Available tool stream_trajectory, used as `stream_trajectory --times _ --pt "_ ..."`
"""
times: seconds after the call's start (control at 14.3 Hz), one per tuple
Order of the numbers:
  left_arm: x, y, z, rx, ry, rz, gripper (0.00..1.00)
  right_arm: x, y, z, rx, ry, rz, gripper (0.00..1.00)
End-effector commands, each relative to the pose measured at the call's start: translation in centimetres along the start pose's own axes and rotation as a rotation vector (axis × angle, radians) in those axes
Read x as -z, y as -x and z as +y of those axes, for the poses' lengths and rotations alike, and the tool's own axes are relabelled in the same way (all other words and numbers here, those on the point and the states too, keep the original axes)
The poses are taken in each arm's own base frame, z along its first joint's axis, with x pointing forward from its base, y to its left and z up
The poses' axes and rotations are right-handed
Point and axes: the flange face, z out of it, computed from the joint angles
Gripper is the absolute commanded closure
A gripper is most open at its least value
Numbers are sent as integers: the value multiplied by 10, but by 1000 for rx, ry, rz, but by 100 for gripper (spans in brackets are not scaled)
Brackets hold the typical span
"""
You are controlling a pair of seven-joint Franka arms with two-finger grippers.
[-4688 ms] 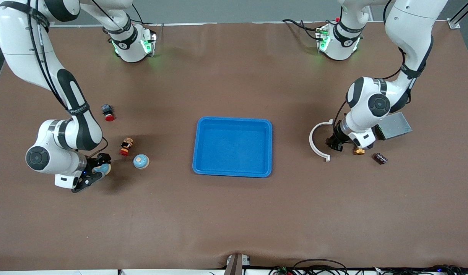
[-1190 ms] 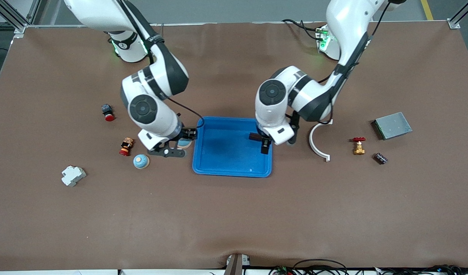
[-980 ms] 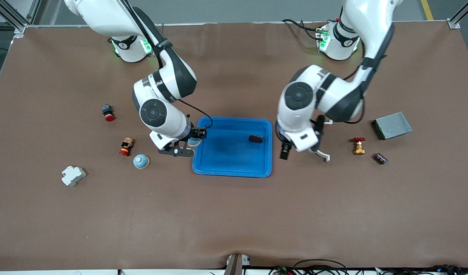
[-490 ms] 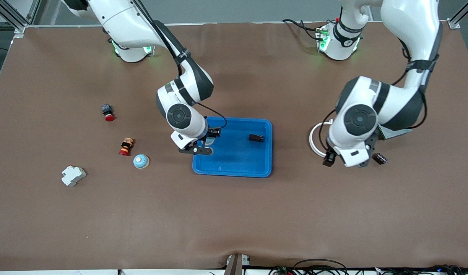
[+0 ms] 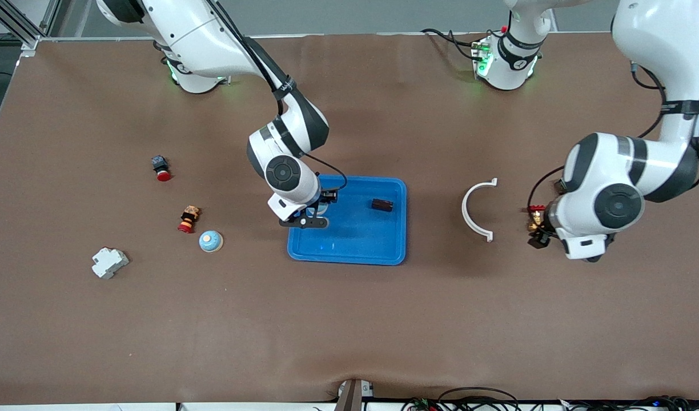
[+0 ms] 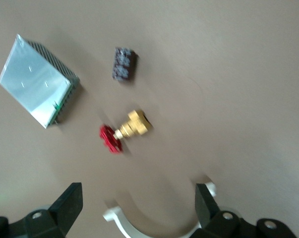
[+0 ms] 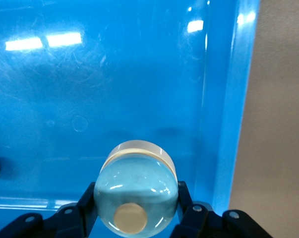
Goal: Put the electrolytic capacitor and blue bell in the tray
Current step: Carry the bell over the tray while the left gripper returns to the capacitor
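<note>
The right gripper (image 7: 134,210) clamps the pale blue bell (image 7: 135,198) over the blue tray (image 7: 223,109); the left gripper (image 6: 139,208) hangs wide open, empty, above a white ring (image 6: 139,225)

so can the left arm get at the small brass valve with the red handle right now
Probably yes. The left gripper hangs open over the table, empty, with the brass valve with the red handle lying in the clear below it; the white curved plastic ring sits apart.
</note>
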Motion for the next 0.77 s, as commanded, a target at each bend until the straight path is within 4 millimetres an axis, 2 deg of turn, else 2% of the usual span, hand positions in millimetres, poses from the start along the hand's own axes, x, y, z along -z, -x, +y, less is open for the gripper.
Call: stream_trajectory --times 0.0,0.21,0.42,0.49,0.56,0.63,0.7 --pt "-9 -15 -12 -55 -10 1 0 -13 2 -8 -5 -10 1 83" --pt "-43 -45 -31 -110 43 0 0 -22 1 -6 2 -5 -1 82" --pt "-80 -49 -41 -107 151 37 0 -27 5 -11 12 -1 -2 80" --pt "-89 -58 -49 -87 182 47 0 -27 5 -11 12 -1 -2 75" --pt "-97 -64 -50 -89 197 60 0 -27 5 -10 12 -1 -3 69" --pt "-108 -66 -49 -114 185 80 0 -27 5 -10 12 -1 -3 55" --pt "-116 -74 -52 -123 179 96 0 -27 5 -10 8 0 -3 27"
